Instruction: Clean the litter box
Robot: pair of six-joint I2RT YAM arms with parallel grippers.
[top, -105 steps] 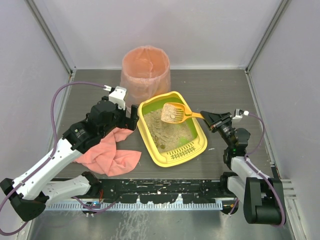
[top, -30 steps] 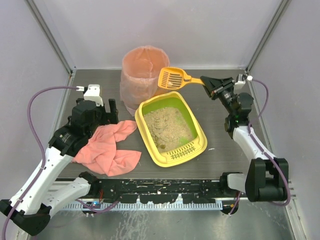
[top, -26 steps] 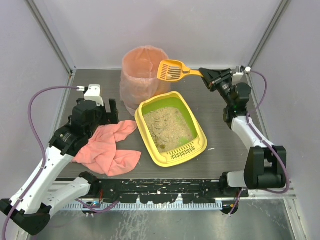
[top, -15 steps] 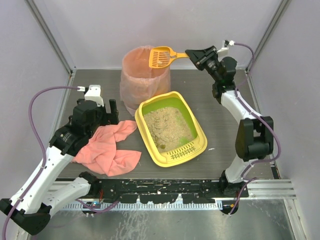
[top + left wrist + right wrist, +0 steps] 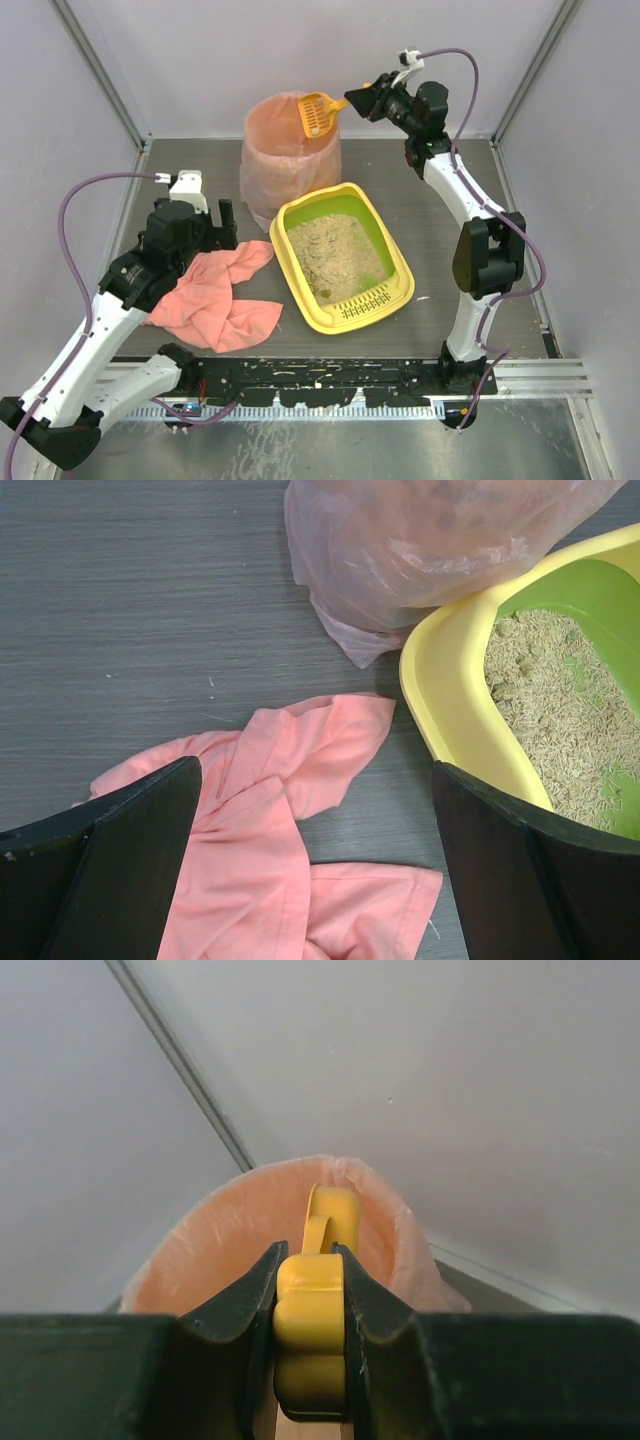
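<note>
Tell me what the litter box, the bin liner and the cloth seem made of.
Litter box: likely moulded plastic, smooth, slightly glossy rim. Bin liner: thin translucent pink plastic film, crinkled and shiny. Cloth: soft matte pink fabric, lying in limp folds; fibre unclear.

The litter box (image 5: 330, 318) is yellow outside with a lime-green inside, a slotted pattern at its near end, and speckled beige litter (image 5: 335, 255), while the scoop (image 5: 317, 114) above the far edge of the table (image 5: 380, 165) is orange with slots. The bin (image 5: 285, 165) wears a translucent salmon-pink liner, the crumpled cloth (image 5: 210, 300) near the left edge is a plain coral pink, and the table is dark grey with fine wood-grain streaks. The 2 arms, left arm (image 5: 112, 305) and right arm (image 5: 450, 190), are white with black joints and purple cables (image 5: 75, 200), against pale grey-lilac walls (image 5: 330, 50).
</note>
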